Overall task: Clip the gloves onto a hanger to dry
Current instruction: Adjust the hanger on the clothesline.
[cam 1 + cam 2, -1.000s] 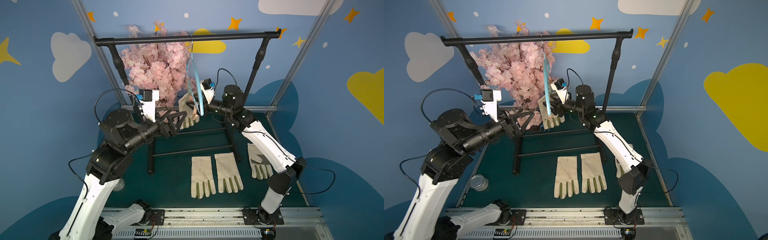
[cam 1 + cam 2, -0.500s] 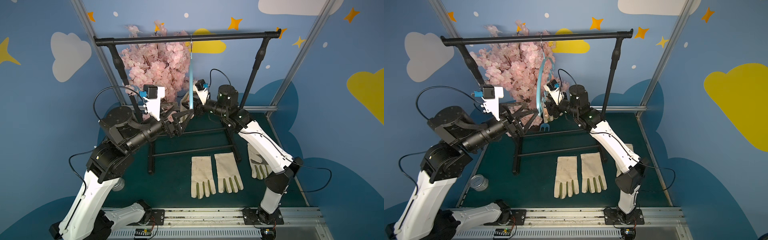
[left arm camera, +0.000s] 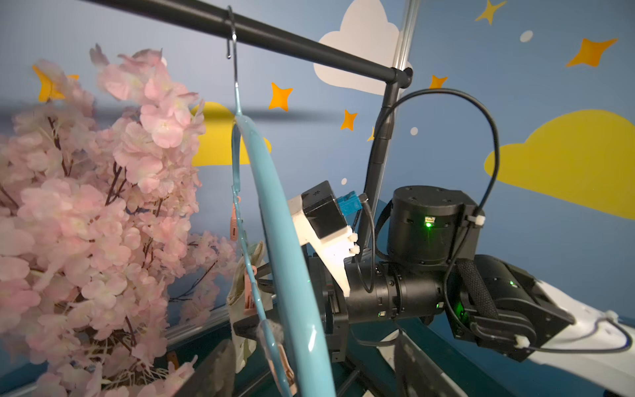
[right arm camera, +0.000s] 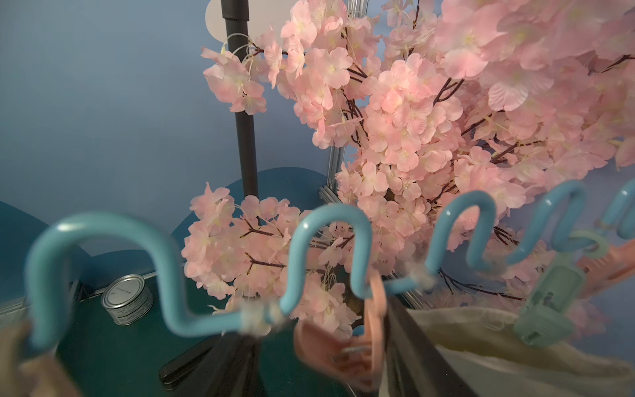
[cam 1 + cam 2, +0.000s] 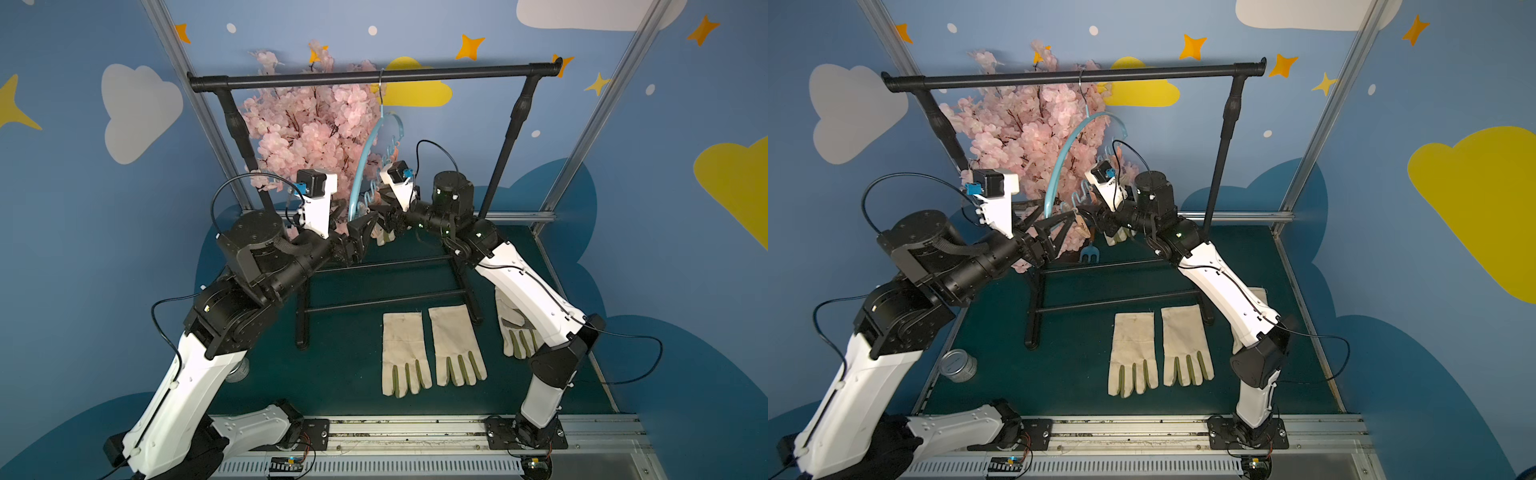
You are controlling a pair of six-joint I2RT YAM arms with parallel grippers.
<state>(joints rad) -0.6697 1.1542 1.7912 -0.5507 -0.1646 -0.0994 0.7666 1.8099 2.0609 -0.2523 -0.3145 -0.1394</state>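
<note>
So the hanger (image 3: 285, 240) is hooked over the black rack (image 5: 374, 77). It sits twisted round instead of dangling straight, my guess being that both arms are crowding its wavy lower bar.

The raised glove (image 3: 240, 299) hangs right under that bar, cuff up, next to a pink peg (image 4: 343, 343) and a green peg (image 4: 549, 302). The right tool (image 5: 1094, 224) is about half closed around the pink peg, presumably to work it. Can't tell if the green peg has the cuff already.

The left tool (image 5: 1073, 224) comes in from the other side, partway open, at the near end of the hanger's blue frame. Whether it's actually squeezing the frame I can't tell, too much clutter there. One's at the hanger, one's at the peg, makes sense.

Further out, a pair of gloves (image 5: 404, 353) lies flat side by side on the green counter (image 5: 340, 374). One more glove (image 5: 515, 332) is half tucked under the right arm, so three still to go, I reckon.

Versus a second back:
- The hanger was edge-on, basically a thin line, and now its arch shows.
- The left arm was already close to it, and its jaws looked wider then.
- The raised glove was in plain sight and now it's mostly hidden behind the tools.
- The counter gloves haven't budged.
</note>
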